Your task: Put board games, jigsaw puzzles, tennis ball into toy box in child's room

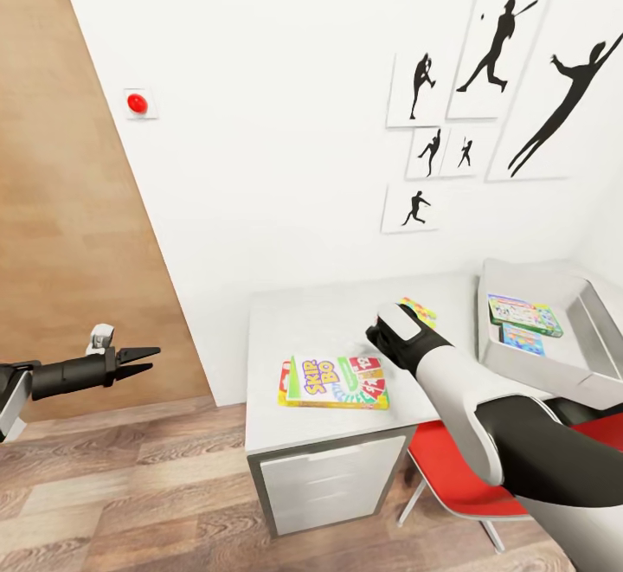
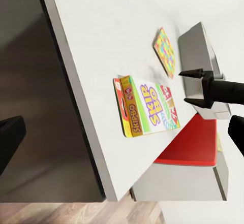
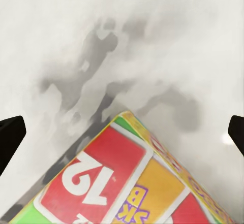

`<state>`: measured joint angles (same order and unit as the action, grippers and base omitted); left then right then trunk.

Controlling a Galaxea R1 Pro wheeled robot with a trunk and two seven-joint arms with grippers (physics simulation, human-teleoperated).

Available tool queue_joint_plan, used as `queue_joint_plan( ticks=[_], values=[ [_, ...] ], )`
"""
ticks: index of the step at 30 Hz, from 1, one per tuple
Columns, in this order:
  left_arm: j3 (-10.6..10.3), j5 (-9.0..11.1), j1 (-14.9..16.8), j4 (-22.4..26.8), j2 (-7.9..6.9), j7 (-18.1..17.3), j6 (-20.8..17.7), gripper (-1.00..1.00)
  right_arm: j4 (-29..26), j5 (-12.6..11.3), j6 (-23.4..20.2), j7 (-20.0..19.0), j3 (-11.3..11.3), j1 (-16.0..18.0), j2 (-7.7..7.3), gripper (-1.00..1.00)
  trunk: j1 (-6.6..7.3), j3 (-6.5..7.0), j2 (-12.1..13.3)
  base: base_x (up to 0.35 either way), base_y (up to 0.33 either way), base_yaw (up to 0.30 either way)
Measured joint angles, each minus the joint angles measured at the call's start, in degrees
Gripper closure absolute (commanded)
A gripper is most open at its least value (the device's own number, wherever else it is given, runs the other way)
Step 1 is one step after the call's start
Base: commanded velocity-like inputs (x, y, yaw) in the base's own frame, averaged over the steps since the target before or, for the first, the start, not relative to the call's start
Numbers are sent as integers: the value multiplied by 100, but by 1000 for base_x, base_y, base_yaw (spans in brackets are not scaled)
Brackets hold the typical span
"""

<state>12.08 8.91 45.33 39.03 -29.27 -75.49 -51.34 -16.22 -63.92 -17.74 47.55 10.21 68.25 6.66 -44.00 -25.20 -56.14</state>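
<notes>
Green-yellow Skip-Bo box (image 1: pixel 334 382) corner under spread right gripper (image 3: pixel 122 132), jigsaw (image 1: pixel 419 311) half-hidden, left gripper (image 1: pixel 138 361) spread.

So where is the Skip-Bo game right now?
In the head view, the Skip-Bo game lies flat near the table's front edge, below the right gripper, left of the toy box.

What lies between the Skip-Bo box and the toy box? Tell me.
A jigsaw puzzle lies flat on the table between the Skip-Bo box and the toy box; the left wrist view shows it, with the right pincer hovering nearby.
</notes>
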Motion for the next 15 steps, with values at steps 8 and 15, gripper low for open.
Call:
queue_joint_plan(
  ticks=[8, 15],
  values=[
    [-1, 1, 1, 0, 2, 0, 0, -100, 3, -6, -12, 5, -1, 0, -11, -100, -132, -108, -243, 0, 0, 0],
    [-3, 0, 0, 0, 1, 0, 0, -100, 51, -12, -21, 5, -7, 0, -12, -100, -220, -180, -401, 0, 0, 0]
  ],
)
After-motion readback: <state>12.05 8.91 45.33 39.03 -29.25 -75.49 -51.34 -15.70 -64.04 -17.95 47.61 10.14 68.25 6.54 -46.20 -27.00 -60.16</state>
